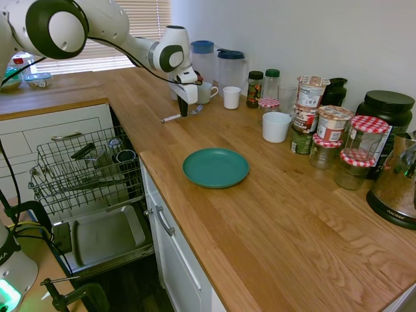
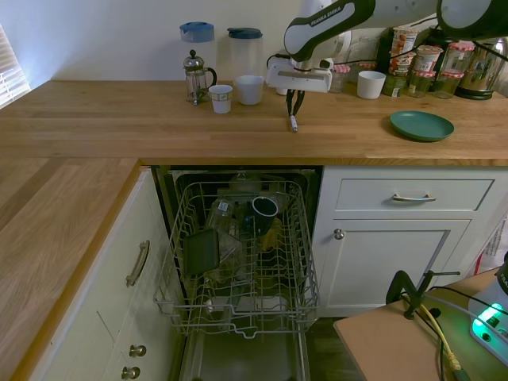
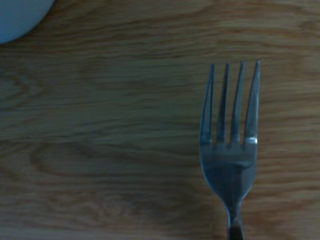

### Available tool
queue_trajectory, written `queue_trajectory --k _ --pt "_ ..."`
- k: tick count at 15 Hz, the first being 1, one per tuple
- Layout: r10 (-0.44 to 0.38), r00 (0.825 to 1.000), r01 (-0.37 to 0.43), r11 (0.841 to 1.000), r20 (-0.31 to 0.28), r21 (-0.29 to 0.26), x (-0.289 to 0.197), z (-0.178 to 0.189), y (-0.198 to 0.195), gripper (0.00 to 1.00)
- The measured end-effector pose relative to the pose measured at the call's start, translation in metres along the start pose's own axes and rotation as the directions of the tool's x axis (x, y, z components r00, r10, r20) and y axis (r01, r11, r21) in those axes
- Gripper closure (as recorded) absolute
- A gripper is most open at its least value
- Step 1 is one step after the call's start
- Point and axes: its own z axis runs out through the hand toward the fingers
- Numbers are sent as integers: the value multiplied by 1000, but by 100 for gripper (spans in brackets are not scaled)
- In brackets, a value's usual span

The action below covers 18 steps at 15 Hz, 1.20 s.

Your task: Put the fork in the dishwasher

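You are at the pickup: the gripper (image 1: 184, 111) stands down on the fork (image 1: 177, 116), which lies flat on the counter (image 1: 273, 195) (whether the fingers have clamped it I cannot tell); next, lift it clear and carry it to the dishwasher (image 2: 242, 262) rack.

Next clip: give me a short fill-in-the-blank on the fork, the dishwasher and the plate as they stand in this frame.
1. The slim silvery metal fork lies on the wooden ____, not in the rack.
2. The dishwasher's grey wire rack is pulled ____ over the open door.
3. The round plate on the counter is ____ in colour.
4. The arm's tool is directly above the ____.

Missing words: countertop; out; green; fork
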Motion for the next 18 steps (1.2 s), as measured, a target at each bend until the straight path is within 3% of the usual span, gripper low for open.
queue_trajectory --k 4,7,11,15,18 --pt "-26 999 25 999 22 35 -38 -55 29 100" --pt "-35 996 32 999 81 35 -75 -77 64 100" --pt "-58 992 54 998 116 39 -123 -95 111 100" --pt "-46 991 45 999 122 13 -131 -85 122 100" --pt "-20 990 23 1000 137 -20 -165 -68 147 100"
